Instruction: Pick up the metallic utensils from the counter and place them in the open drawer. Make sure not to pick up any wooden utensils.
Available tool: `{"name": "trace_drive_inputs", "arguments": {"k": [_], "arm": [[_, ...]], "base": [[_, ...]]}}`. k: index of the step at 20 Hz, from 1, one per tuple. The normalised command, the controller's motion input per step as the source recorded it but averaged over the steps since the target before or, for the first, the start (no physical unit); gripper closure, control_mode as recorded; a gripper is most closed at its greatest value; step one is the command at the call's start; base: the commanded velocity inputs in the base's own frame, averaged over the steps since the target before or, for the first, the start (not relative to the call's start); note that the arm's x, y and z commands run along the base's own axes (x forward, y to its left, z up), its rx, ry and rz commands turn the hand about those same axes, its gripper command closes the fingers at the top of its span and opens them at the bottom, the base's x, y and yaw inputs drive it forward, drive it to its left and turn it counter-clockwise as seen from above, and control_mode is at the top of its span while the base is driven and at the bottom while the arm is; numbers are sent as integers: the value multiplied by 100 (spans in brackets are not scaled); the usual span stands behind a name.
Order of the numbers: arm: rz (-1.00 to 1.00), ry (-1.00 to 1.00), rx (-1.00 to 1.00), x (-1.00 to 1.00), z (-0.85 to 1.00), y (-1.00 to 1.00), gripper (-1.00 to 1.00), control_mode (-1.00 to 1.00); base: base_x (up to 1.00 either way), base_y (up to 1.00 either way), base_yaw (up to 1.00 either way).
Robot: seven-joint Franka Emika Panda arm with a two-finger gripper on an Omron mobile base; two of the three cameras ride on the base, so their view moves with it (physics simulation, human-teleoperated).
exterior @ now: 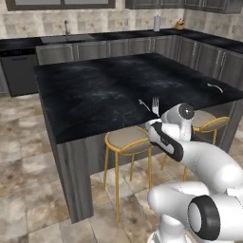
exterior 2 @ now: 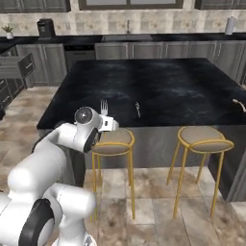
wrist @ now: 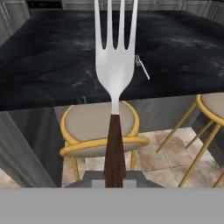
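One brown-handled fork [wrist: 115, 65] stands upright, clamped in my jaws above a yellow stool [wrist: 101, 127], just off the table [exterior: 104, 90] edge.

The counter [exterior 2: 158, 86] stands as an island before the wall run of cabinets [exterior 2: 144, 50], where a sink [exterior 2: 126, 37] sits; two stools [exterior 2: 114, 139] are tucked under the counter's near edge, side by side; a fork [wrist: 114, 65] stands upright in the gripper [exterior 2: 109, 124], off the near edge and above the left stool; a second small fork [exterior 2: 138, 108] lies on the counter just inside the near edge, right of the held one; a spoon [exterior 2: 239, 104] lies at the right edge; the open drawer [exterior 2: 17, 66] juts from the cabinets far left.
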Motion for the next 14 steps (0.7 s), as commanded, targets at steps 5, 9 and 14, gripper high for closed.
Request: {"name": "trace_drive_inputs", "arguments": {"k": [5,9,14], "arm": [[0,0,0,0,0,0,100,100],[0,0,0,0,0,0,100,100],[0,0,0,0,0,0,100,100]], "base": [[-61,100,4],[-38,100,2],[-15,100,1]]}}
